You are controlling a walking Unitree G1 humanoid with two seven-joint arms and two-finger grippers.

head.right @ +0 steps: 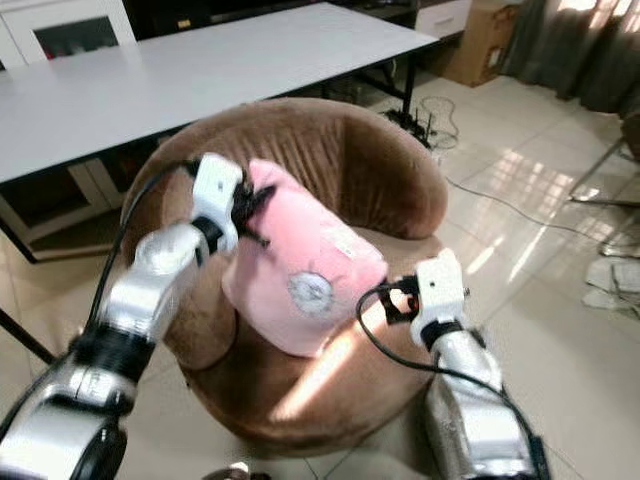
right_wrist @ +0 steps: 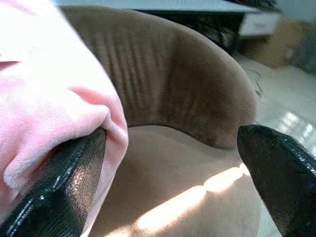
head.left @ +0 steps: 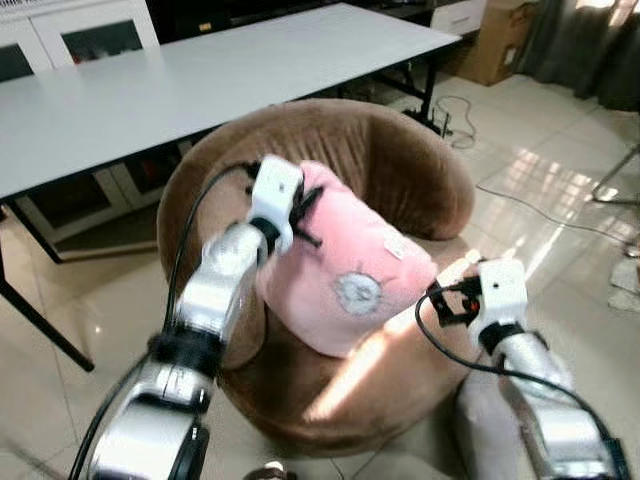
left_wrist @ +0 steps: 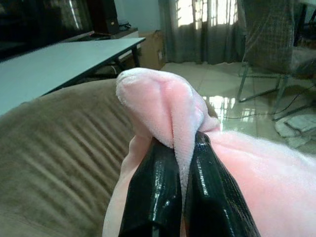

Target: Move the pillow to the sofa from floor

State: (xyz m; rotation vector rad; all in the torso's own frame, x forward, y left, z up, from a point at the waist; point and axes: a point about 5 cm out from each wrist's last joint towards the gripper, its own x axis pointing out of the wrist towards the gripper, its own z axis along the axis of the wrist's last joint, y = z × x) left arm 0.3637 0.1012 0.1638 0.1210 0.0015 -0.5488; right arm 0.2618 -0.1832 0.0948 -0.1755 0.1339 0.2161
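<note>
While the left gripper (left_wrist: 180, 197) pinches the pillow's (head.left: 355, 275) far-left corner over the sofa (head.left: 400, 170) seat, the right gripper (right_wrist: 170, 185) is spread wide, one finger touching the right edge. Lower it until the seat bears it, then release.

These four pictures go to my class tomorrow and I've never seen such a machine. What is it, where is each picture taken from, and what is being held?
It is a walking humanoid robot with two silver arms. Two pictures come from its head cameras, looking down; the other two come from cameras on each wrist. A pink pillow sits in a round brown sofa chair, beside a white table. The left gripper pinches the pillow's top corner between its shut fingers. The right gripper is open at the pillow's other corner.
</note>
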